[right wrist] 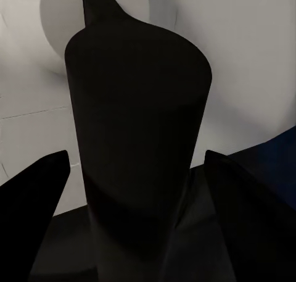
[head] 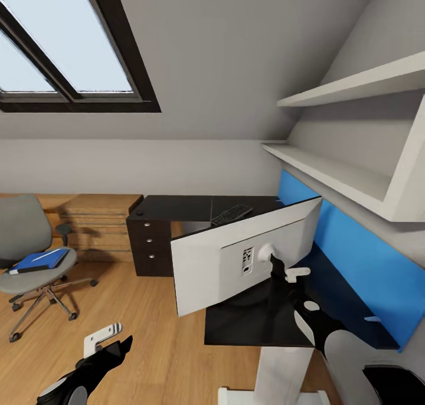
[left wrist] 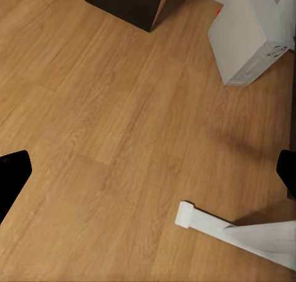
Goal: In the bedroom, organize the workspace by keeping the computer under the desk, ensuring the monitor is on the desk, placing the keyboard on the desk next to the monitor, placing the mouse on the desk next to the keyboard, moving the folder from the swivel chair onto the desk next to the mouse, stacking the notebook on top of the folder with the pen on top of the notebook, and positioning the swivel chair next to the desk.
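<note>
The monitor [head: 236, 257] stands on the near part of the dark surface [head: 177, 207], with its white back toward the robot, and it looks tilted, the left edge lower than the right. The right claw [head: 282, 273] is at the black neck of the monitor stand [right wrist: 135, 140]. In the right wrist view the two fingers [right wrist: 34, 183] lie on both sides of this neck, close to it, but I cannot tell if they already press on it. The left claw [head: 109, 337] hangs open above the wooden floor [left wrist: 111, 109], holding nothing.

The keyboard [head: 231, 214] lies on the surface behind the monitor, further away. The folder [head: 38, 261] is on the seat of the swivel chair [head: 29, 257], far to the left, well apart from the surface.

I judge that the step in hand is to place the monitor properly on the surface. To do it well, the claw should close firmly on the neck and keep the screen upright, because the wide panel can swing or fall when it is held at one point only. Move slowly, keep the base flat on the surface and away from the near edge, and leave free space beside it for the keyboard.
</note>
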### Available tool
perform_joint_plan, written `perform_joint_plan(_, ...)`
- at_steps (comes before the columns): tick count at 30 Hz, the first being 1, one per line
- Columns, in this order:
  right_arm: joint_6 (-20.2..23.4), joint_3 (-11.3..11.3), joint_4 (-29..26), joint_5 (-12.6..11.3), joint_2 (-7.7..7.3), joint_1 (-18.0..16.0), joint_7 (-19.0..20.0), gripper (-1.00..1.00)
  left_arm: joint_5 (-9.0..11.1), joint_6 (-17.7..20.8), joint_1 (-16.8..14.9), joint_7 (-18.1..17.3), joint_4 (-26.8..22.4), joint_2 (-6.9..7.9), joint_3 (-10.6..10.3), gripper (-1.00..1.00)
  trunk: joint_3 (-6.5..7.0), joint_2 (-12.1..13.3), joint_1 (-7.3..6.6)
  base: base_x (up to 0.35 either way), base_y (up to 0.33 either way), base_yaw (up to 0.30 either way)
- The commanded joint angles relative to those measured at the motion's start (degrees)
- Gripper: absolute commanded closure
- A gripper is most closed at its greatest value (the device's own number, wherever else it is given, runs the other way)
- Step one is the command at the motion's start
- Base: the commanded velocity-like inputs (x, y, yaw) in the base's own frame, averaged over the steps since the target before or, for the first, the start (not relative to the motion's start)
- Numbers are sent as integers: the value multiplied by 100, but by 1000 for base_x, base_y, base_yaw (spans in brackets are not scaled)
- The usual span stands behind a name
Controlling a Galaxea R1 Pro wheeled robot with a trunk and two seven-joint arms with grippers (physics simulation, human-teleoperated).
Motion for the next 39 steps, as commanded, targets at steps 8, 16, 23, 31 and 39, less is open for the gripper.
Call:
perform_joint_plan(8, 96, 36, 14, 59, -57, 3, 440, 100, 61, 24, 1, 42, -8, 0, 4, -100, -6, -3, 3, 0, 0, 0)
perform_joint_plan(16, 104, 37, 14, 59, -55, 3, 438, 100, 61, 24, -1, 42, -8, 0, 3, -100, -6, -3, 3, 0, 0, 0)
perform_joint_plan(23, 104, 44, 11, 59, -54, 3, 431, 100, 61, 24, -2, 42, -8, -2, 3, -100, -6, -3, 3, 0, 0, 0)
perform_joint_plan(31, 103, 43, 13, 59, -58, 3, 430, 100, 61, 19, 2, 42, -8, -7, 3, -100, -6, -3, 3, 4, 0, 0)
perform_joint_plan(39, 103, 44, 15, 59, -59, 3, 429, 100, 61, 15, -3, 42, -8, -9, 3, -100, -6, -3, 3, 251, 0, 0)
